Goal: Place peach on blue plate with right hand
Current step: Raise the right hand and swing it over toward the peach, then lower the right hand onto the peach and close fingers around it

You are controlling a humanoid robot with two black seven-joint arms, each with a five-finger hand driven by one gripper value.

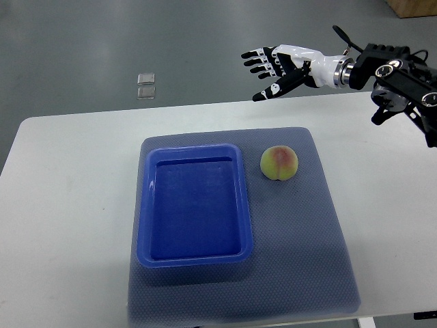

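right arm point(403, 72) cut off at right edge past the wrist joint | table point(61, 205) cut at left, right and bottom edges | mat point(300, 260) near edge partly cut by bottom | two small squares point(145, 85) on floor too small to identify | brown object point(413, 7) cut by top-right corner

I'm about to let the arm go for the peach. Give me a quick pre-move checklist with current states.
1. Right robot hand empty, fingers spread: ok.
2. Peach in plain view on the grey mat, nothing covering it: ok.
3. Blue plate empty, ready to receive: ok.
4. Plate beside the peach, on the picture's left, not touching it: ok.
5. Hand lined up over the peach: not ok, it hovers beyond the table's far edge.
6. Left arm clear of the work: cannot tell, out of view.
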